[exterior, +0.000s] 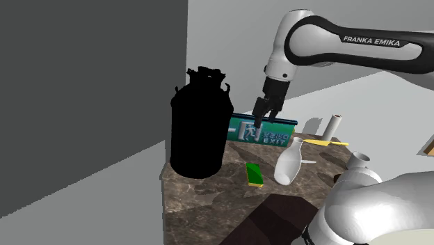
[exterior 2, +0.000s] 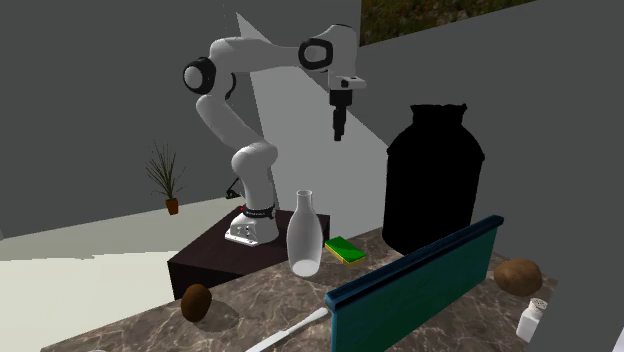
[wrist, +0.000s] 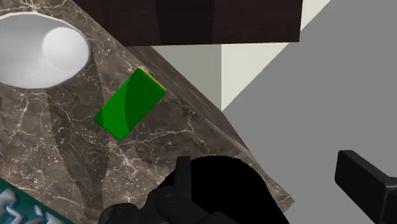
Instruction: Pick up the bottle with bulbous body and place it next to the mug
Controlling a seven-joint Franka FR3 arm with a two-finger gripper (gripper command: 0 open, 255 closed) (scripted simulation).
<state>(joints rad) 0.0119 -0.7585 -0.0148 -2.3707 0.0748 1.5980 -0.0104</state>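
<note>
The bulbous bottle [exterior: 288, 161] is plain white with a narrow neck. It stands upright on the marble table [exterior: 209, 202], beside a green sponge [exterior: 254, 174]. It is also in the second exterior view [exterior 2: 304, 235], and the wrist view looks down into its mouth [wrist: 39, 48]. My gripper [exterior: 265, 115] hangs high above the table, open and holding nothing, up and to the shoulder view's left of the bottle. The wrist view shows my gripper [wrist: 270, 184] with one finger [wrist: 364, 183] well apart from the other. A white mug-like cup [exterior: 360, 161] peeks out behind the arm's base.
A tall black jug [exterior: 200, 125] stands to the shoulder view's left of the gripper [exterior 2: 340, 128]. A teal exit sign [exterior: 263, 130] lies behind the bottle. A white shaker [exterior: 334, 125], a yellow-handled knife [exterior: 327, 142] and two brown lumps [exterior 2: 196, 302] [exterior 2: 518, 275] also lie on the table.
</note>
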